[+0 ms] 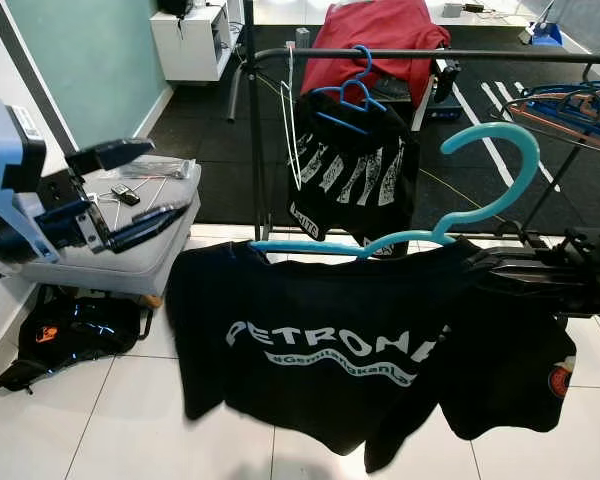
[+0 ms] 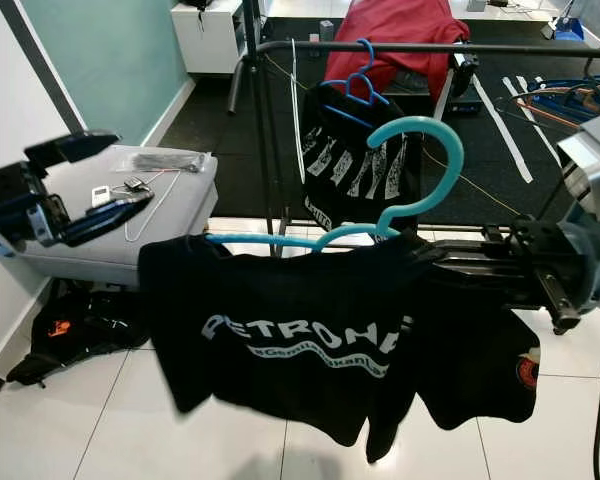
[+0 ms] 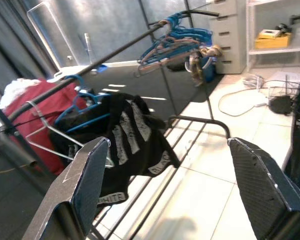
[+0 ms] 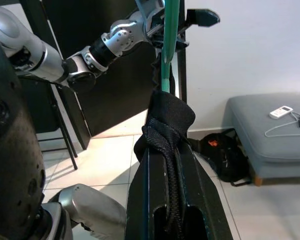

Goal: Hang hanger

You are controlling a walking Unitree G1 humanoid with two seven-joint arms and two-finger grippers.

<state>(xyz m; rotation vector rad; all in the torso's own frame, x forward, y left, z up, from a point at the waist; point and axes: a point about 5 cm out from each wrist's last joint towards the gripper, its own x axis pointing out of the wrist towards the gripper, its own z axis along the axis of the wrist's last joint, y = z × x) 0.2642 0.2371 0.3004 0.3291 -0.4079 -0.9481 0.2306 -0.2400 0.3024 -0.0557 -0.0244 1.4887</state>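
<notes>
A teal hanger [image 1: 485,129] carries a black T-shirt [image 1: 320,350] with white lettering. My right gripper [image 1: 477,263] is shut on the hanger's right shoulder through the shirt cloth, and the right wrist view shows the fabric bunched between the fingers [image 4: 155,165]. The hanger is level, in front of and below the black rack rail [image 1: 430,53], hook pointing up. My left gripper [image 1: 168,180] is open at the far left, above the grey bench and apart from the shirt. From the left wrist view the open gripper [image 3: 167,142] looks toward the rail.
A second black shirt [image 1: 355,170] hangs from the rail on a blue hanger [image 1: 355,90]. Spare hangers [image 1: 570,105] are bunched at the rail's right end. The grey bench [image 1: 130,255] holds small items, with a black bag [image 1: 70,335] beneath. A red cloth [image 1: 375,35] lies behind the rack.
</notes>
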